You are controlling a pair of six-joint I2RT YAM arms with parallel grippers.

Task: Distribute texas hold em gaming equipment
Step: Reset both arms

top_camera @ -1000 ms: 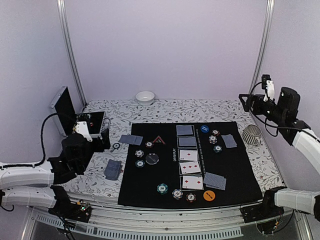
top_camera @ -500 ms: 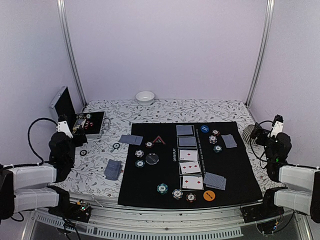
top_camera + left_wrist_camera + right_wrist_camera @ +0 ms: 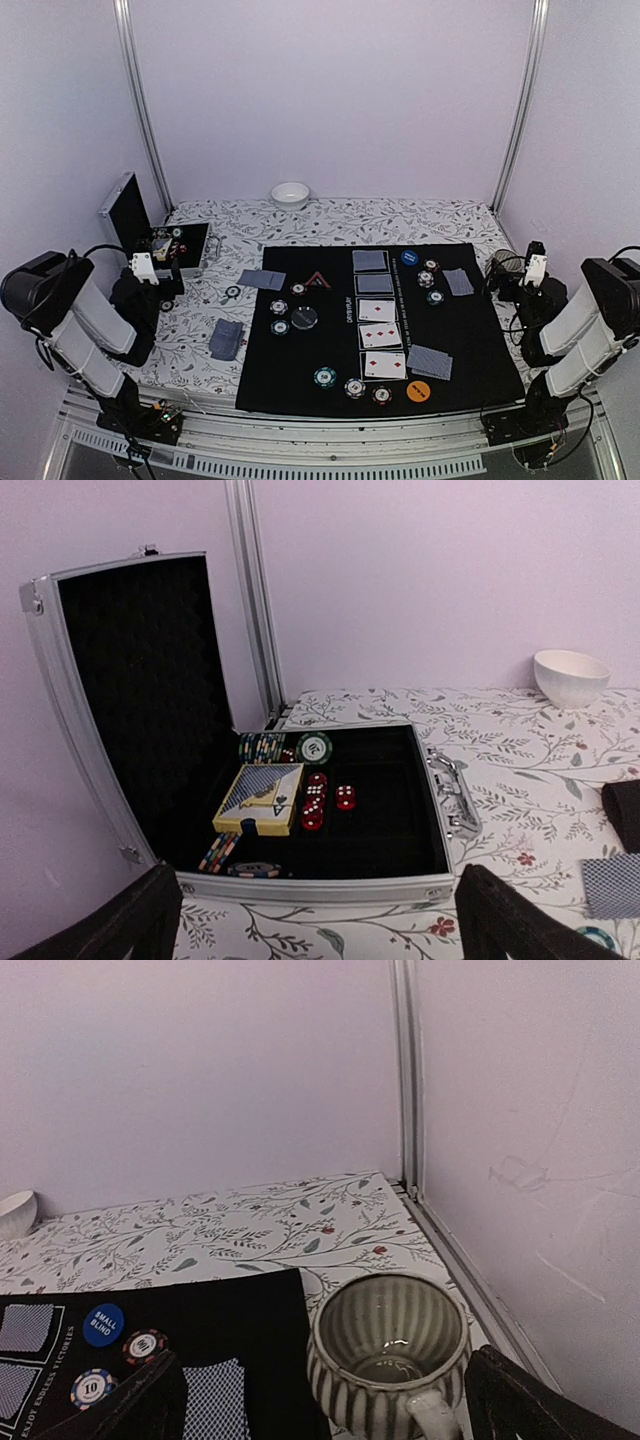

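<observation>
On the black mat (image 3: 460, 335), playing cards fill a column: two face down (image 3: 371, 261) and three face up (image 3: 381, 336). Face-down card pairs (image 3: 429, 362) lie round it, with striped chips (image 3: 354, 387), a blue disc (image 3: 409, 257), an orange disc (image 3: 419, 391) and a dark disc (image 3: 304, 318). My left gripper (image 3: 320, 935) is open and empty, low before the open silver case (image 3: 330, 888), which holds a card box (image 3: 258, 798), red dice (image 3: 322, 800) and chips (image 3: 262, 746). My right gripper (image 3: 330, 1415) is open and empty, just short of a striped mug (image 3: 390, 1350).
A white bowl (image 3: 290, 194) stands at the back of the flowered cloth. The case's lid (image 3: 140, 690) stands upright at the left. Another card stack (image 3: 226, 339) and two loose chips (image 3: 232, 292) lie on the cloth left of the mat. Frame posts rise at both back corners.
Both arms have folded upward, with their elbows raised high. The left gripper now sits low before the case; the right has dropped from high to the mug. Both stayed open.
</observation>
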